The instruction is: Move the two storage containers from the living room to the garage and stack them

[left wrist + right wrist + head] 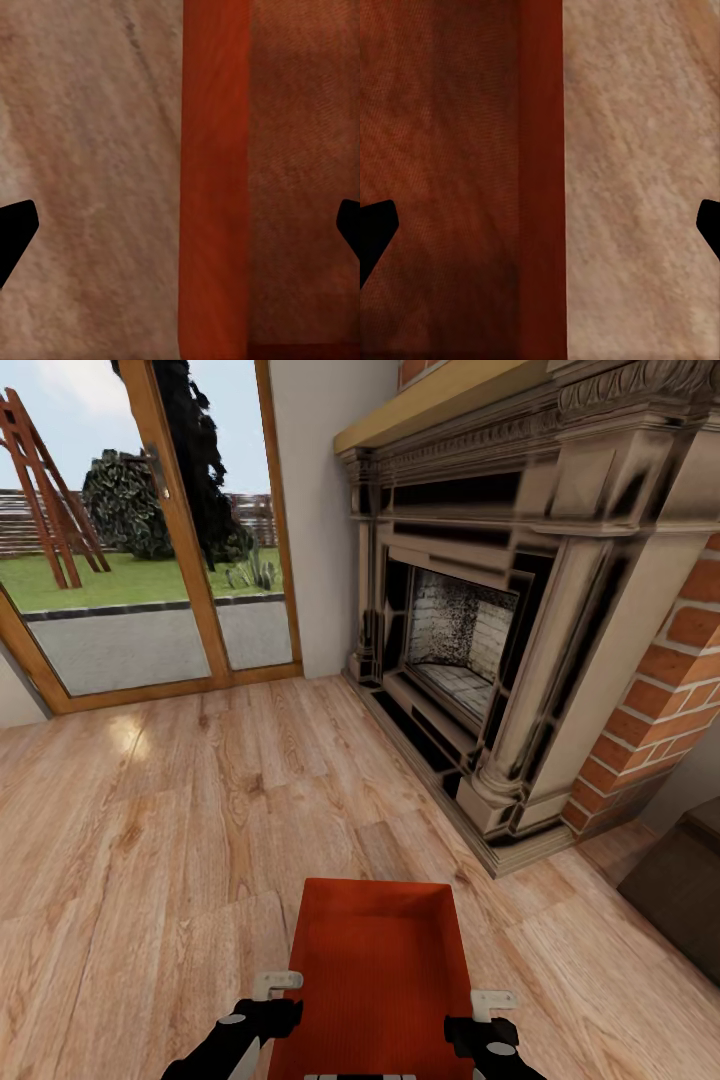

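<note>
On the light wood plank floor (pixel 150 840) by the brick fireplace (pixel 520 620), an orange-red open-top plastic bin (pixel 375 960) — both claws, left (pixel 270 1000) and right (pixel 485 1020), gape wide astride its side walls, gripping nothing.

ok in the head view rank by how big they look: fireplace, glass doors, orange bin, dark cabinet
1. fireplace, largest
2. glass doors
3. orange bin, though it sits nearest the camera, so it looks bigger than it is
4. dark cabinet, smallest, cut off by the picture edge
</note>
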You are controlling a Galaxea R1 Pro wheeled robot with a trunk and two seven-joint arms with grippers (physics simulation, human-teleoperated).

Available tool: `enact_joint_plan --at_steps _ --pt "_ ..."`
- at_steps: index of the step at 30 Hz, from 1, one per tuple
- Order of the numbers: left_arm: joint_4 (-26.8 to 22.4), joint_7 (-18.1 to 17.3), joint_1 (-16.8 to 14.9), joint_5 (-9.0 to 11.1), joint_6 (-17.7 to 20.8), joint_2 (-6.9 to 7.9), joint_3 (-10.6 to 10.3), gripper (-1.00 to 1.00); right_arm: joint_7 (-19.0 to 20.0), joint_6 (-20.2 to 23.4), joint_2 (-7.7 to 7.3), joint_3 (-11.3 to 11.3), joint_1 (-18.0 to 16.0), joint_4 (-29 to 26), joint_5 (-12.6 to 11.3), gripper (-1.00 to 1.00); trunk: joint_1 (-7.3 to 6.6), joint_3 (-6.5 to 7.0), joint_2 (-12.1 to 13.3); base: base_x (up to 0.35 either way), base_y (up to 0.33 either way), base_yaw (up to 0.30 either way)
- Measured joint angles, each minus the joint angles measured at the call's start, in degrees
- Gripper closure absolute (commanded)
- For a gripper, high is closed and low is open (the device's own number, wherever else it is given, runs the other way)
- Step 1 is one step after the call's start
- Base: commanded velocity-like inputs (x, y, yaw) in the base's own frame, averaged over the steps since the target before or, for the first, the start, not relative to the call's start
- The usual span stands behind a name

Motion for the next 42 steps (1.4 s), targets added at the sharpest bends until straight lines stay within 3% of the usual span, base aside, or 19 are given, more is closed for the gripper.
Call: enact_joint_plan --at_steps 42 --pt "0.09 -0.01 0.00 0.17 0.00 -0.35 0.16 -1.00 0.00 0.00 0.00 0.00 0.00 0.00 0.09 -1.00 0.00 0.00 0.00 0.000 0.000 0.000"
